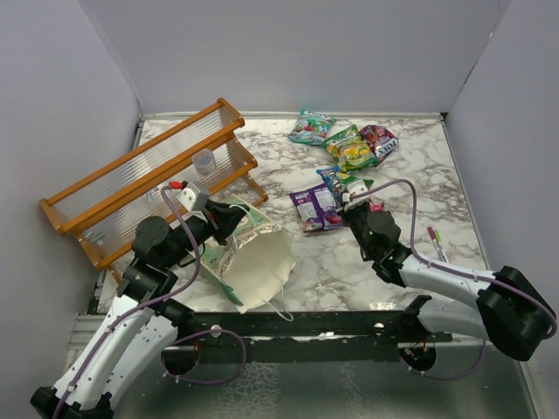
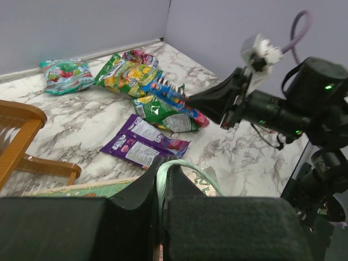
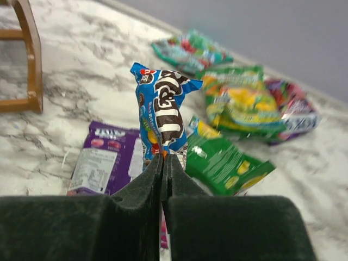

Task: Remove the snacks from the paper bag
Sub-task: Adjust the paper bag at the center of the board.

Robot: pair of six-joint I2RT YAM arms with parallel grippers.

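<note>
Left pincer [image 1: 232,220] clamped on the cord handle of the paper bag [image 1: 260,266]; bag hangs from the left pincer, cream inside showing; right pincer [image 3: 163,159] grips a blue packet [image 3: 162,109] upright above the purple packet [image 3: 103,160]; remaining snacks [image 1: 351,147] lie beyond.

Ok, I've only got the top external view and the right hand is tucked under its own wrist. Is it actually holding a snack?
Observer: Yes. The right wrist view shows the right hand shut on one end of a blue packet, which sticks straight out past it.
Operator: And the left hand, is it gripping the bag or just lying against it?
Observer: Gripping. In the left wrist view the left hand is shut on a mint-green cord handle of the paper bag, which loops out of the grip.
</note>
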